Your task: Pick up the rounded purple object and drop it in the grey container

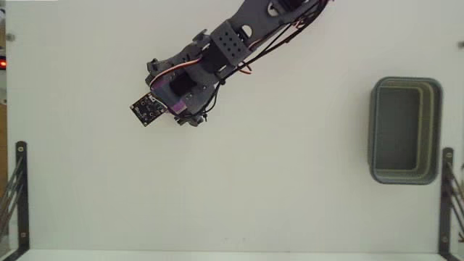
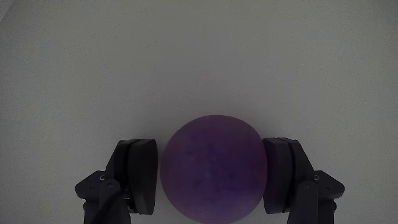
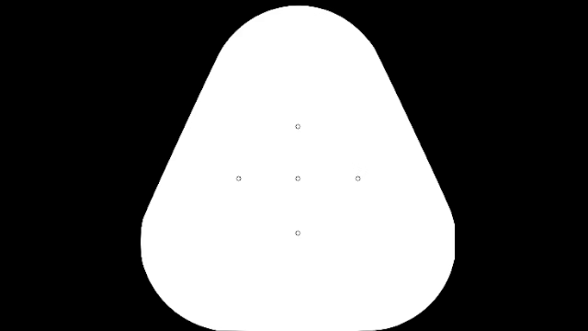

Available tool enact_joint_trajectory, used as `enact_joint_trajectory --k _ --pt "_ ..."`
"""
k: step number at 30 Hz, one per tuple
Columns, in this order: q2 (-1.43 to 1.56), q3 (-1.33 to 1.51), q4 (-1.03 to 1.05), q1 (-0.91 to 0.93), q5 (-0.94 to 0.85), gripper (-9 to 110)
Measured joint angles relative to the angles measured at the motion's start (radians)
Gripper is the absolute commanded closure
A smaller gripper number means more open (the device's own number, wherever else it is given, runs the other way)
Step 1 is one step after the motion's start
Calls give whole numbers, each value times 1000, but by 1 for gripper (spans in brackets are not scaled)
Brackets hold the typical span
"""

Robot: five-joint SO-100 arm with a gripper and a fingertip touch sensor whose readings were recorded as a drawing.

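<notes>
Purple ball (image 2: 212, 169) clamped between tool (image 2: 212, 177) fingers; grey container (image 1: 404, 130) well apart; no readable writing.

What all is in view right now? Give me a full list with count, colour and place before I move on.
Purple ball: one, light purple, between the gripper fingers in the wrist view; mostly hidden under the gripper in the fixed view.
Grey container: one, grey-green, right side of the table in the fixed view, apparently empty.
Table: one, white.
Black brackets: two, at the table's left and right edges, fixed view.
Gripper: one, dark grey, fingers on both sides of the ball.
</notes>
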Motion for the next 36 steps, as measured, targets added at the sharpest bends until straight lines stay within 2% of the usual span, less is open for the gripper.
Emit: enact_joint_trajectory --k 36 --pt "0 0 -3 0 0 1"
